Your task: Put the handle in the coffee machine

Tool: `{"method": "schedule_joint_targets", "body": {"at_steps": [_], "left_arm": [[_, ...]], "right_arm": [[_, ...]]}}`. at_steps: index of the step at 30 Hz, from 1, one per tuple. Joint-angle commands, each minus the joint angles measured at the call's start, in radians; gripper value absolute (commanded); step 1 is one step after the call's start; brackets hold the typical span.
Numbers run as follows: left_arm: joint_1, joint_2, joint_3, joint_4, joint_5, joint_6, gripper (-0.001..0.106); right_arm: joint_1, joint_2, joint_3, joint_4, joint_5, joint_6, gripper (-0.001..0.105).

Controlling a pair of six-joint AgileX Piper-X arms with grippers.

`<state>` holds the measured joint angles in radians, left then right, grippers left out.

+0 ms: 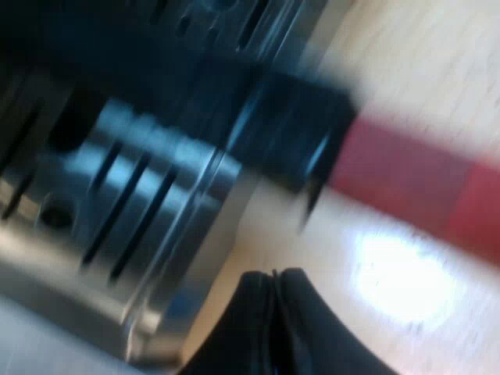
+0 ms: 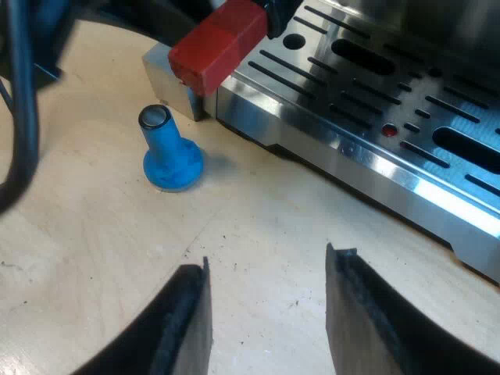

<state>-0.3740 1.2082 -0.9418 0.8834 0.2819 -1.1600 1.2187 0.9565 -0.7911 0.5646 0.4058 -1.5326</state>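
Note:
The holder's dark handle (image 1: 293, 129) with its red end (image 1: 414, 183) reaches out past the edge of the machine's slotted metal drip tray (image 1: 133, 203). My left gripper (image 1: 273, 275) is shut with nothing in it, a little apart from the handle, over the wooden table. From my right wrist, the red end (image 2: 219, 43) hangs above the corner of the drip tray (image 2: 367, 94). My right gripper (image 2: 266, 258) stands open over bare wood, holding nothing. How the holder meets the machine is hidden.
A blue tamper (image 2: 170, 152) stands upright on the wooden table (image 2: 258, 219), close to the drip tray's corner and beneath the red end. A bright glare spot (image 1: 402, 273) lies on the wood near my left gripper.

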Motion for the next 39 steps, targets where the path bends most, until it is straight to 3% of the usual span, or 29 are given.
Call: {"method": "schedule_joint_targets", "body": {"at_steps": [1, 6, 11, 12, 16, 19, 24, 30, 34, 35, 37, 39], "left_arm": [[0.088, -0.080, 0.049, 0.056, -0.002, 0.022, 0.000], [0.201, -0.203, 0.098, 0.082, 0.006, 0.027, 0.000], [0.268, -0.306, 0.095, 0.092, -0.003, 0.027, 0.001], [0.290, -0.363, 0.095, 0.092, -0.003, 0.025, 0.011], [0.316, -0.457, 0.082, 0.092, -0.026, 0.008, 0.044], [0.329, -0.494, 0.062, 0.092, -0.024, -0.017, 0.052], [0.355, -0.523, -0.042, 0.092, -0.024, -0.133, 0.059], [0.361, -0.516, -0.197, 0.085, -0.017, -0.168, 0.067], [0.361, -0.517, -0.232, 0.042, -0.017, -0.168, 0.067], [0.361, -0.517, -0.234, 0.040, -0.017, -0.168, 0.067], [0.361, -0.517, -0.243, 0.034, -0.017, -0.175, 0.067], [0.361, -0.517, -0.259, 0.029, -0.017, -0.257, 0.067]], "right_arm": [[-0.006, -0.009, -0.001, 0.000, -0.005, -0.007, 0.039], [-0.006, -0.009, -0.001, -0.002, -0.005, -0.007, 0.039], [-0.009, -0.009, -0.001, -0.009, -0.007, -0.007, 0.052], [-0.009, -0.009, -0.023, -0.006, -0.007, -0.013, 0.065], [-0.024, -0.009, -0.074, 0.001, -0.021, -0.026, 0.065], [-0.072, -0.009, -0.104, 0.001, -0.082, -0.026, 0.065], [-0.242, -0.009, -0.200, 0.031, -0.266, -0.066, 0.065], [-0.478, -0.012, -0.336, 0.163, -0.291, -0.172, 0.065], [-0.604, -0.012, -0.377, 0.198, -0.291, -0.202, 0.065], [-0.741, -0.015, -0.404, 0.229, -0.318, -0.202, 0.065], [-0.799, -0.020, -0.406, 0.232, -0.336, -0.202, 0.065], [-0.845, -0.026, -0.406, 0.233, -0.350, -0.202, 0.065]]}}
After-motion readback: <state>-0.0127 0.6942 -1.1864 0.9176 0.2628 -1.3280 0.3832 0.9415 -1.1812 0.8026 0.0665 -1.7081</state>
